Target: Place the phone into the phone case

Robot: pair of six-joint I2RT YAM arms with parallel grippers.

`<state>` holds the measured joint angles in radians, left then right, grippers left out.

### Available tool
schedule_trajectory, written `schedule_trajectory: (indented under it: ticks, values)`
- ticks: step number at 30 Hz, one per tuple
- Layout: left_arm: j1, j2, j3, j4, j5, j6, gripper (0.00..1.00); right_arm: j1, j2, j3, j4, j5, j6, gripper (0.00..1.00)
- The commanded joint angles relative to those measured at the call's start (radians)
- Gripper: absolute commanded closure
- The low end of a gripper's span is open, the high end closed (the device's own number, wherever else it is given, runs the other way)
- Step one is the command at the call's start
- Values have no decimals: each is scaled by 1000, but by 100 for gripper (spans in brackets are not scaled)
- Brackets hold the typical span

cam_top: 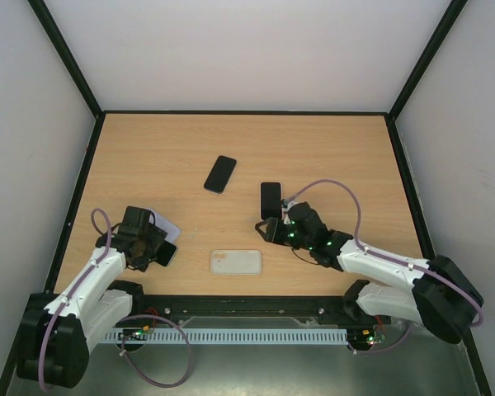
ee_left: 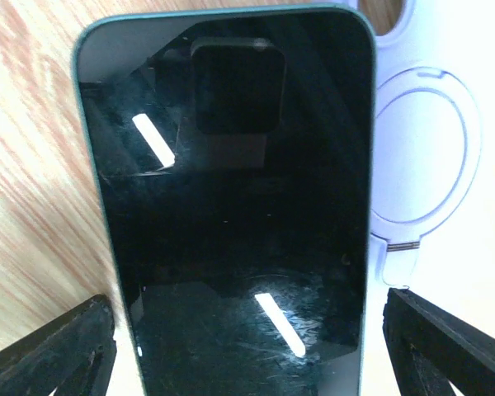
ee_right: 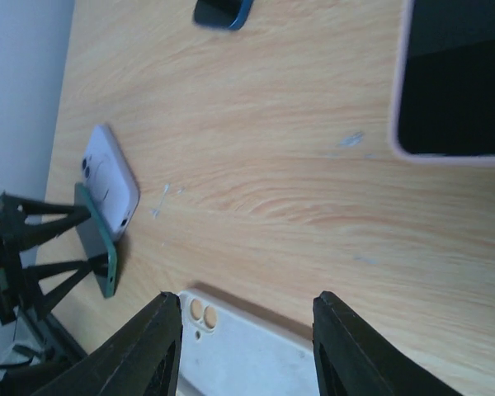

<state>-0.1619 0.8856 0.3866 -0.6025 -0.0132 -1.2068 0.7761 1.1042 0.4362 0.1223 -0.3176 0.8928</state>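
Step in hand: we judge that the left arm is taking hold of the green-edged phone [ee_left: 231, 206] so it can go into the pale ring-backed case [ee_left: 429, 165]. The phone is not yet seated.
Phone: it is screen up by the left edge of the desk [cam_top: 330, 148], toward the near corner, and overlaps one side of the case. From the right wrist it looks tipped against the case.
Left end effector [ee_left: 249, 338]: the fingers are spread wide on either side of the phone's end, close to its edges. We cannot tell whether they pinch it.
Right end effector [ee_right: 247, 301]: spread and empty, hovering mid-desk just beside a pink-rimmed phone [cam_top: 270, 198]. A clear case [cam_top: 236, 261] lies closer to the near edge.
Next move: we would firm the hold, square the phone over the case's opening, then press it in. The right arm may need to pin the case.
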Motion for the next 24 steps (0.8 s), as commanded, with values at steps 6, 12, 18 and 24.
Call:
schedule_trajectory:
  ticks: [6,12,18,24]
  values:
    - [16,14,-21,23,26,9,13,198,212,114,202,69,92,56]
    - [22,19,-21,22,59,-14,20,269,416,192,363,38,128,56]
    - [35,8,-3,5,50,-19,20,323,635,328,452,-24,131,56]
    - [57,6,-2,2,83,-22,20,349,795,425,530,-75,133,55]
